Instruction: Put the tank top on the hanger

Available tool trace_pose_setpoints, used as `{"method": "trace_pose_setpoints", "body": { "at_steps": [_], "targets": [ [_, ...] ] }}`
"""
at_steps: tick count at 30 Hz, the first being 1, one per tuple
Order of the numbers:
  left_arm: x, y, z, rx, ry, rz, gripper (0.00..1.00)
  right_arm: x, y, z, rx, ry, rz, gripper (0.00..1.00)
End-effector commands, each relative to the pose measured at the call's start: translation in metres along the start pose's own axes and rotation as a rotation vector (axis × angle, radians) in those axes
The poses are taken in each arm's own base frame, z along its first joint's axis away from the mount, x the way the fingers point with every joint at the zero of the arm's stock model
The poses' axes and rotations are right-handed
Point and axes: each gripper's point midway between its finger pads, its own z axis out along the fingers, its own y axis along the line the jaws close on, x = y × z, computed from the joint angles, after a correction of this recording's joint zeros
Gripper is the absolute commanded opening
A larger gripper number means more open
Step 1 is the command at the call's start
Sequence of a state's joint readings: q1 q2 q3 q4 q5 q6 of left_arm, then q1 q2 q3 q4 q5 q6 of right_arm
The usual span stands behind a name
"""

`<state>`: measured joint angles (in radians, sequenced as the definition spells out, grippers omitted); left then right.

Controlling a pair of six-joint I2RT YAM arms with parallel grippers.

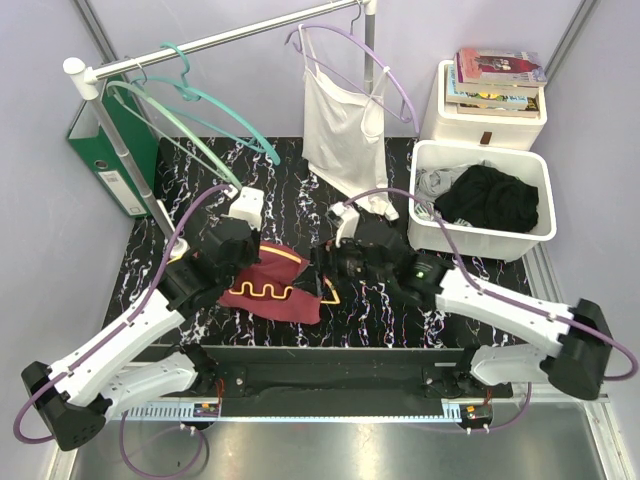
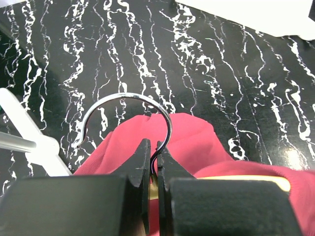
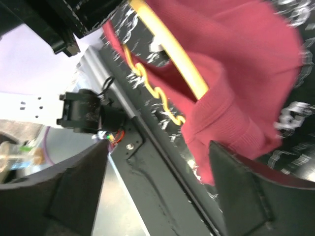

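Note:
The maroon tank top hangs bunched above the black marble table, draped partly over the yellow hanger, whose wavy bar shows in front. My left gripper is shut on the stem of the hanger's metal hook, with red fabric and a strip of yellow hanger just beyond. My right gripper is open at the tank top's right end. In the right wrist view its fingers stand wide apart and empty, with the tank top and hanger beyond them.
A rail at the back carries teal hangers and a lilac hanger with a white camisole. A white bin holding a black garment stands at the right, with books on a white box behind it. A green binder stands at the left.

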<state>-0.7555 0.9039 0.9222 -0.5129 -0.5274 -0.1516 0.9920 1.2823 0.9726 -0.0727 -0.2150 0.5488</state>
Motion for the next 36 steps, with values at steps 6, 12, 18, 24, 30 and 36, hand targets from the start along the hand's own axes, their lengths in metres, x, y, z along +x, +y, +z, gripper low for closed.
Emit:
{"method": "trace_pose_setpoints", "body": {
  "at_steps": [6, 12, 18, 24, 30, 36],
  "targets": [
    [-0.032, -0.013, -0.011, 0.104, -0.131, -0.032, 0.00, -0.035, -0.015, -0.078, 0.184, -0.189, -0.146, 0.99],
    [-0.041, -0.026, -0.021, 0.209, -0.195, -0.034, 0.00, -0.008, -0.023, -0.072, 0.154, -0.100, -0.224, 0.94],
    [-0.046, -0.030, -0.029, 0.256, -0.236, -0.034, 0.00, 0.029, -0.029, -0.058, 0.085, 0.008, -0.227, 0.86],
    [-0.047, -0.032, -0.031, 0.272, -0.250, -0.028, 0.00, 0.044, -0.018, -0.049, -0.029, 0.023, -0.213, 0.79],
    [-0.047, -0.033, -0.032, 0.282, -0.255, -0.022, 0.00, 0.043, -0.011, -0.033, -0.102, -0.019, -0.203, 0.69],
    [-0.047, -0.035, -0.033, 0.293, -0.258, -0.021, 0.00, 0.040, -0.013, -0.028, -0.106, -0.059, -0.192, 0.33]
  ]
}}
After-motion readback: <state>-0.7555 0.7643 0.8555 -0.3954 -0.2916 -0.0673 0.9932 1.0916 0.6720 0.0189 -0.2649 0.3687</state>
